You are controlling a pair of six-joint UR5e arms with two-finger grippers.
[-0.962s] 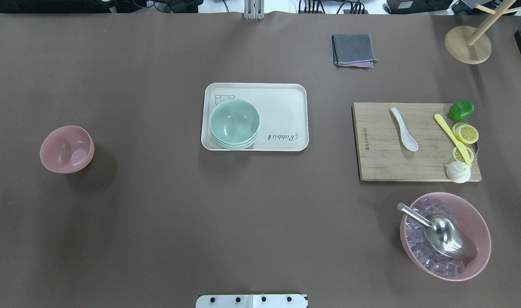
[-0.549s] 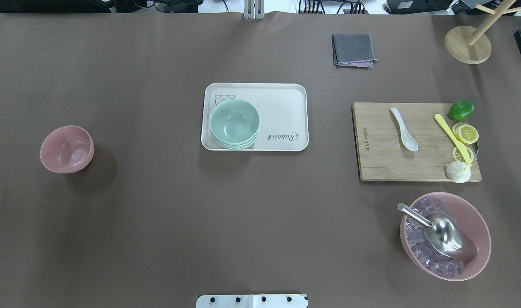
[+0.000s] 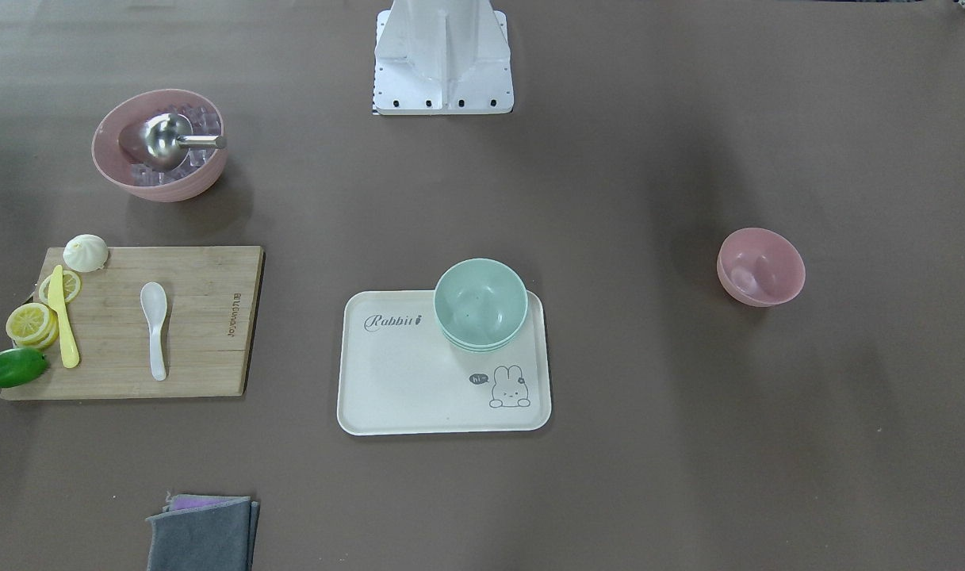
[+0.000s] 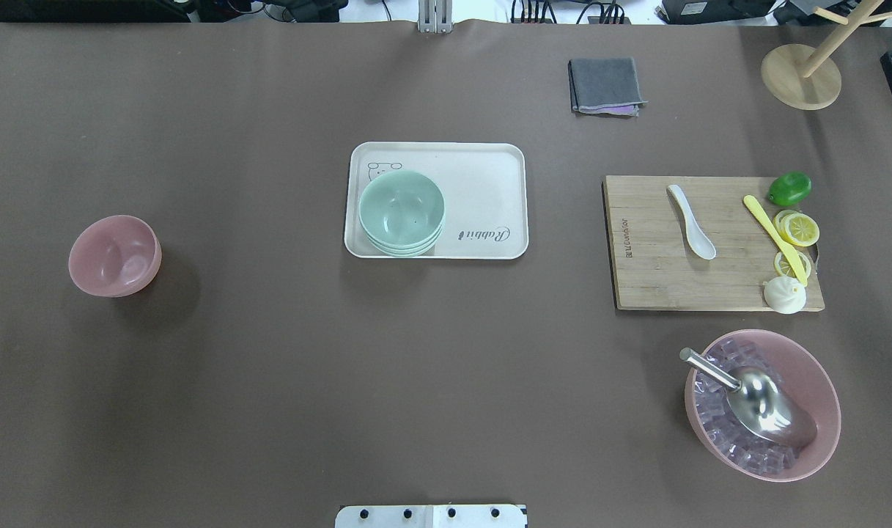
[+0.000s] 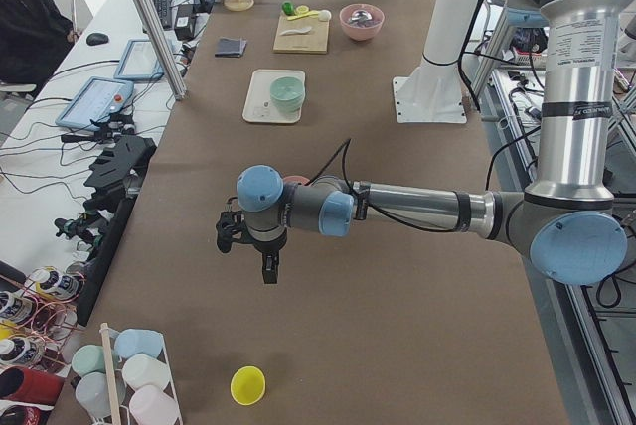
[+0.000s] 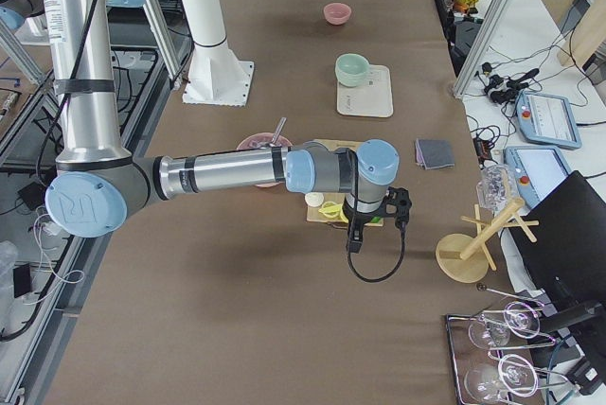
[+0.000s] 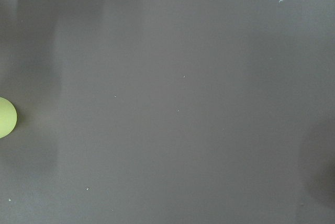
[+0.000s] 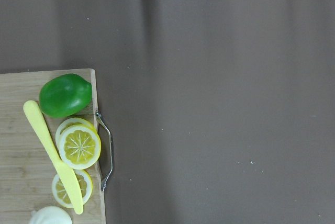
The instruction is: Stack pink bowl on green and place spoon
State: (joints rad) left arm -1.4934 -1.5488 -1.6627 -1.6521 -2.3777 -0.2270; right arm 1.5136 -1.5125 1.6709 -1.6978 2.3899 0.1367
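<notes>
First step — pink bowl sits near our left gripper, whose state we cannot tell; next, take its rim.

A brown-covered table carried a small pink bowl toward its left end, well apart from the cream tray at the middle. To the right lay a wooden cutting board, with a large pink bowl of ice cubes near it. A folded grey cloth and a wooden stand sat along the far edge.
</notes>
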